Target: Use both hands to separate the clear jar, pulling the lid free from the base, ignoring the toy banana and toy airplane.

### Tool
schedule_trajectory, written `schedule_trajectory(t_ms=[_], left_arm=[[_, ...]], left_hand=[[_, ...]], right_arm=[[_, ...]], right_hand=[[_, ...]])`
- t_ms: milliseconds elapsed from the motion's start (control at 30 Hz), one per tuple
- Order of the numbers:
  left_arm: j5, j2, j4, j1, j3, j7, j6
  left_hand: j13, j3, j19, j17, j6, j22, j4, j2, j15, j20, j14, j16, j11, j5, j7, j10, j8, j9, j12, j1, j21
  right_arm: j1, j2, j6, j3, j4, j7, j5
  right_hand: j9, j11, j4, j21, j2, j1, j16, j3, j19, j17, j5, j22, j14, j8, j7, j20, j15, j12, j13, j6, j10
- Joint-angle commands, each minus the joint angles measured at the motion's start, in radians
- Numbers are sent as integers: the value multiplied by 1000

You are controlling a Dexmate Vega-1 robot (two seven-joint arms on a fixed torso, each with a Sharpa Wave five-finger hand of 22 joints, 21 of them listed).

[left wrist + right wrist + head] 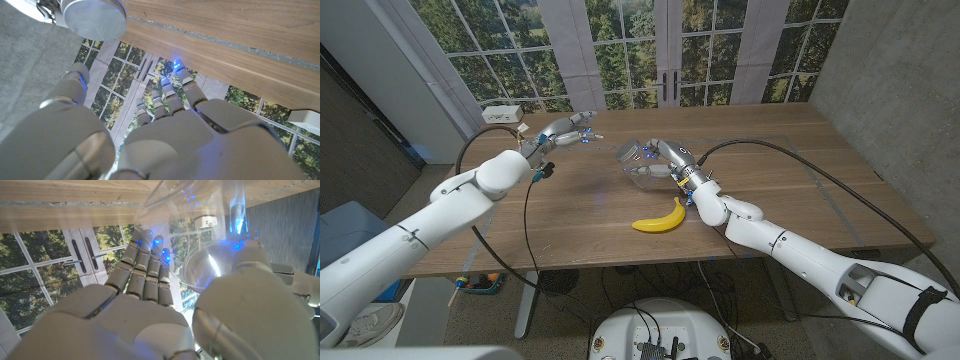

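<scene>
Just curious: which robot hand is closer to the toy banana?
Right. The right hand, gripping the clear jar, is just beyond the banana. The left hand is farther off, toward the table's far left.

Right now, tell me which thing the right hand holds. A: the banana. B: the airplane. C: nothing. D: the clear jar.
D: the right hand grips the clear jar above the table, and the right wrist view shows its fingers and thumb around the clear wall; the banana lies apart on the table.
</scene>
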State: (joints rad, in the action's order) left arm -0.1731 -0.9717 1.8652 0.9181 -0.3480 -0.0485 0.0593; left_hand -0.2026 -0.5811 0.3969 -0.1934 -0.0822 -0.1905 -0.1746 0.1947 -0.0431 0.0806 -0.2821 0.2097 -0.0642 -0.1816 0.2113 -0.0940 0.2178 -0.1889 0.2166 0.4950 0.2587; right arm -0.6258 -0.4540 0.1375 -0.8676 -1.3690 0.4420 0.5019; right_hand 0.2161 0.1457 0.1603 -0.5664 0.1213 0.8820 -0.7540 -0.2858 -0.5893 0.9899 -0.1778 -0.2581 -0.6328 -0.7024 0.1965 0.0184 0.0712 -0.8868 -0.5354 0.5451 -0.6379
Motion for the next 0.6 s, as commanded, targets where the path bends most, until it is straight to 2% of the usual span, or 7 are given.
schedule_trajectory(t_ms=[33,133,333,600], left_arm=[[45,-7,18,-48,-50,66,22],[44,1,9,-55,-58,75,12],[25,21,-15,-74,-75,111,-6],[39,44,-32,-79,-91,100,-29]], left_hand=[[-3,15,6,-3,8,-3,-1,11,-29,2,2,-5,-1,-14,2,2,-2,-1,-4,-3,0],[-3,29,15,-3,10,-2,0,13,-30,-1,-1,-4,-1,-20,2,0,-4,-1,-4,-7,2],[-3,84,51,-3,10,1,5,14,-29,-5,-6,-5,-1,-40,2,-4,-8,0,-2,-30,9],[-1,152,103,-2,-4,5,8,10,-31,-6,-33,0,0,-67,4,-30,-8,1,6,-51,17]], right_arm=[[-5,-9,-17,-1,-28,12,42],[-8,-12,-19,-1,-34,14,49],[-12,-16,-23,0,-46,18,59],[-19,-20,-26,0,-60,23,72]], right_hand=[[3,-296,5,-7,-187,202,3,-107,16,6,-4,-5,-138,-5,-229,24,-286,-45,-170,439,-298],[2,-297,4,-10,-186,201,6,-107,18,8,-4,-5,-140,-4,-227,24,-286,-44,-170,440,-297],[1,-299,3,-15,-185,200,11,-108,21,13,-4,-4,-142,-3,-229,24,-286,-44,-172,442,-298],[2,-299,2,-19,-184,200,16,-110,27,17,-5,-4,-142,-2,-229,25,-287,-42,-173,442,-298]])
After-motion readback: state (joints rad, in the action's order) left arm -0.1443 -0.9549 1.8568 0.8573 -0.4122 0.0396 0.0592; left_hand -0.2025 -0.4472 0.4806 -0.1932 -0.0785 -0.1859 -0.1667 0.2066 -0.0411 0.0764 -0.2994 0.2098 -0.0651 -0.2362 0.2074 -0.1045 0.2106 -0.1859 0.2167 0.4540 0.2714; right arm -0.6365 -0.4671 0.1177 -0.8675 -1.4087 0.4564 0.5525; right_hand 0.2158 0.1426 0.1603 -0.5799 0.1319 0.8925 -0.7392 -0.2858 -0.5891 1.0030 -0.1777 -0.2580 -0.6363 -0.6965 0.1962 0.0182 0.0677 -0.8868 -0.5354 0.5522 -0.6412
